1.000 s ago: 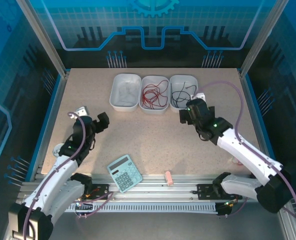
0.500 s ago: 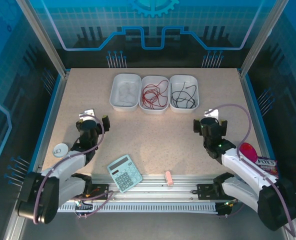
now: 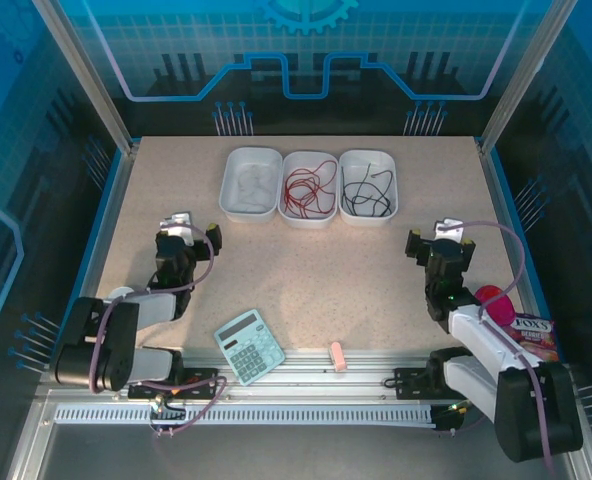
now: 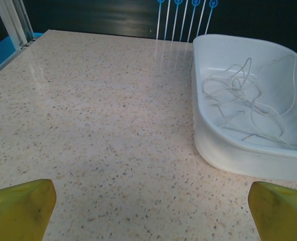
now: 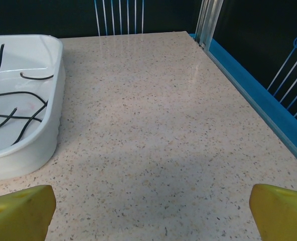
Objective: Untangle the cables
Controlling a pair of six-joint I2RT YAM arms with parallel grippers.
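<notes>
White cable, red cable and black cable lie apart, one per tray, at the table's 12 o'clock. Left gripper, spread and empty, has the white cable at its 2 o'clock. Right gripper, likewise spread and empty, has the black cable at its 10 o'clock.

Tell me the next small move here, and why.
Probably nothing more on the cables: just settle both arms at rest. The white cable, red cable and black cable lie apart, one in each of the three trays. The left gripper and right gripper are open and empty, short of them.
</notes>
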